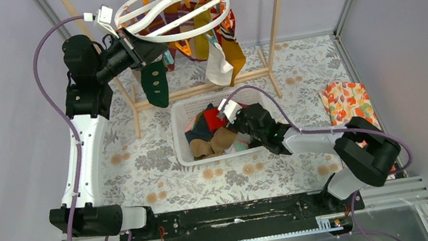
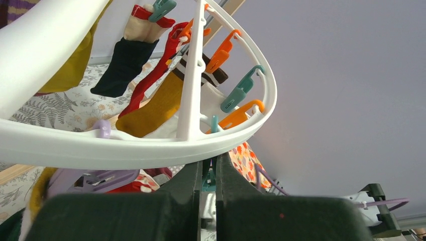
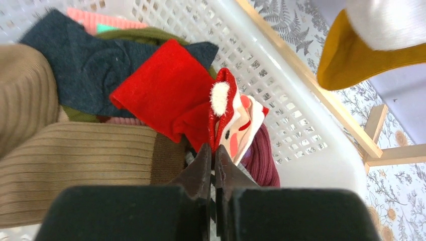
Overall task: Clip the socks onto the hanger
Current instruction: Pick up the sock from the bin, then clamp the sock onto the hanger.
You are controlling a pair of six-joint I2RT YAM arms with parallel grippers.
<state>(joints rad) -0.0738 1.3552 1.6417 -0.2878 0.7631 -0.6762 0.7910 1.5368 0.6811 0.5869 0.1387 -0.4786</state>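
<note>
- Hanger (image 1: 173, 13) hangs at the table's far edge, left of centre, from the wooden rack (image 1: 273, 19). Several socks already clipped: dark green dotted sock (image 1: 155, 84), mustard sock (image 1: 235, 53), white one (image 1: 216, 64), others behind.
- Some clips unused: teal clip (image 2: 242, 89) and orange clip (image 2: 221, 52) on the ring hang bare.
- Left gripper (image 2: 208, 173) is up at the ring's near-left rim, jaws closed; looks pinched on the rim or a clip there, can't tell which.
- Right gripper (image 3: 212, 160) is down in the white basket (image 1: 186, 156) mid-table, jaws closed on the edge of the red Santa sock (image 3: 228, 118).
- Left to do: basket holds a pile – tan ribbed (image 3: 85, 150), navy (image 3: 80, 65), maroon, more. Judged roughly mid-task.
- Hidden: lower basket layers, exact clipped count, the left jaws' contact point.
</note>
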